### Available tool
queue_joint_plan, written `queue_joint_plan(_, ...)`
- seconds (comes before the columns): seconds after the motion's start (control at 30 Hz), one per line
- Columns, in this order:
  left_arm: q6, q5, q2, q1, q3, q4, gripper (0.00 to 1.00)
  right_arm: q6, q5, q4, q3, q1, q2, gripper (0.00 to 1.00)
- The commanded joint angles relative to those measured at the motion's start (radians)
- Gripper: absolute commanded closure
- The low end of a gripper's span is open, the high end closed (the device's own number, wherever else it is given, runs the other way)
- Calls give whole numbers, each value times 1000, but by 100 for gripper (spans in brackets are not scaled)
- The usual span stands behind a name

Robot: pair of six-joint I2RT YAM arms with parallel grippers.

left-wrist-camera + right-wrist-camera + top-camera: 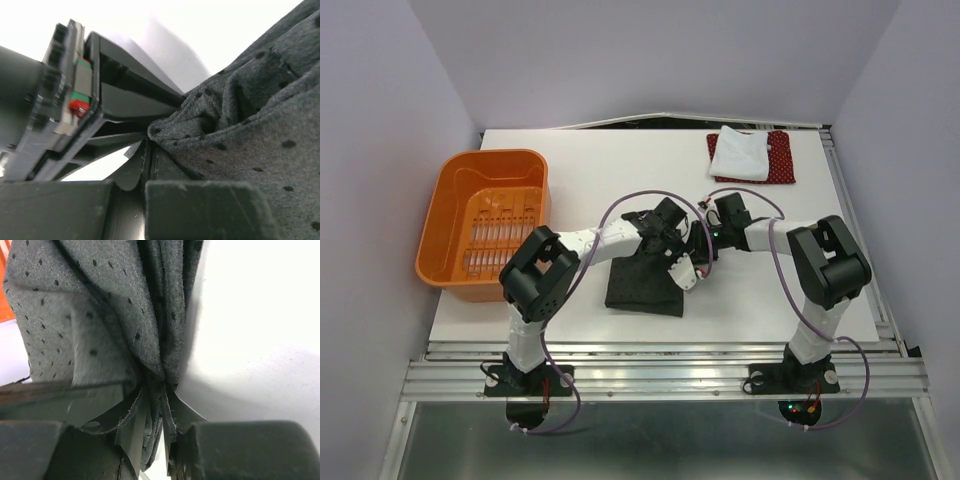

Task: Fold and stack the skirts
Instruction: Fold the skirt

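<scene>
Black finger pads [227,447] of the right gripper [161,410] fill the bottom of its wrist view. Its jaws are drawn almost together on a gathered pleat of the dark grey, finely dotted cloth skirt [100,315]. Only the thickness of the cloth keeps them apart. The left gripper [149,160] looks much the same in its own view, nearly closed on a bunched edge of that skirt, though we cannot see the grip as plainly there.

From above, we see both grippers meeting close together near the middle of the white table [580,160], on the skirt's far right corner. The rest of the garment lies flat on the table, spreading from them toward the near left. Its body therefore sits on the left arm's side of the pinch.

At the far right corner of the table, the plain white cloth skirt [742,152] lies folded on top of the red cloth skirt with tiny white dots [780,165]. That pair is well apart from the grippers, and the right arm is the nearer one to it. The orange plastic basket [450,220] stands at the left edge.

We judge that the grey skirt is part-folded. Any carry to the stack would run far and right, away from the cloth's trailing body, so the loose part would drag behind.
</scene>
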Motion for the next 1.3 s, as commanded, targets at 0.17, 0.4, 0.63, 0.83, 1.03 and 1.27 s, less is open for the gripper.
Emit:
queue_joint_plan(0.17,-134,8,-11,-2,-27,158,66,-128,78,-126,72,-8,-66,73)
queue_joint_plan(0.4,-268,-58,-238,-1,5,74,42,-332,158,-304,137,-74,-194,54)
queue_joint_plan(0.63,-597,-101,-435,51,79,-36,34,-443,109,-347,210,-74,-388,18)
queue_joint_plan(0.83,-1121,104,-499,226,41,0,32,-131,-246,-179,237,-74,-372,6)
queue_joint_plan(1.03,-1673,573,-453,380,-180,258,33,285,-422,271,41,62,-301,2)
queue_joint_plan(1.27,-2012,635,-268,387,-343,687,37,355,-477,544,-169,95,-151,2)
